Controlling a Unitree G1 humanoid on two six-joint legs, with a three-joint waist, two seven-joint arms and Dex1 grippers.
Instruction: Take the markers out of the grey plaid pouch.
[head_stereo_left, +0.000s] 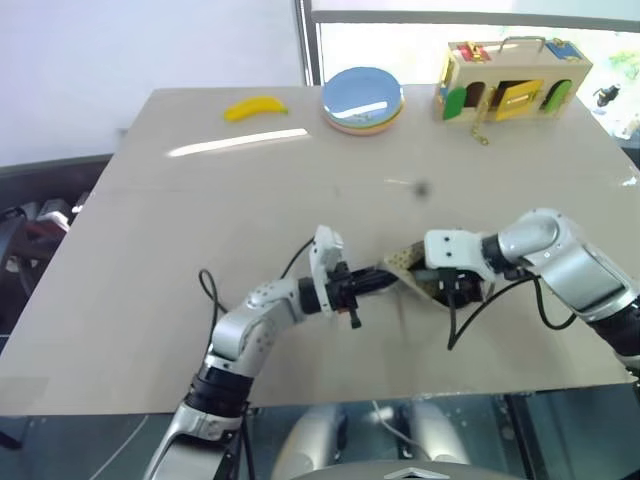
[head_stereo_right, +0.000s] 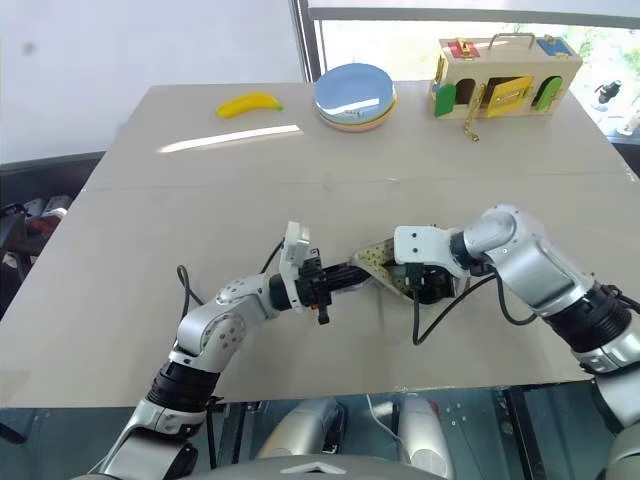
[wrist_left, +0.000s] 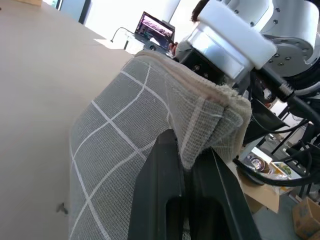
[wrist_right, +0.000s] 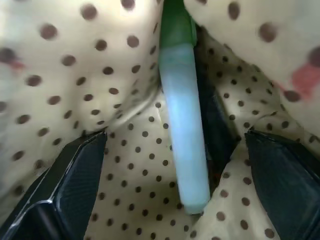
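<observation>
On the beige table, the left gripper and right gripper meet at a pouch whose dotted lining shows between them. Along the far edge sit a banana, stacked plates and a wooden toy box.

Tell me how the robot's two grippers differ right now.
The left gripper is shut on an edge of the grey plaid pouch, pinching the fabric; the right gripper is open, with nothing pinched. The left gripper grips the pouch from outside; the right gripper reaches into its dotted lining, fingers either side of the light green marker. Both have two black fingers and work on the same pouch.
</observation>
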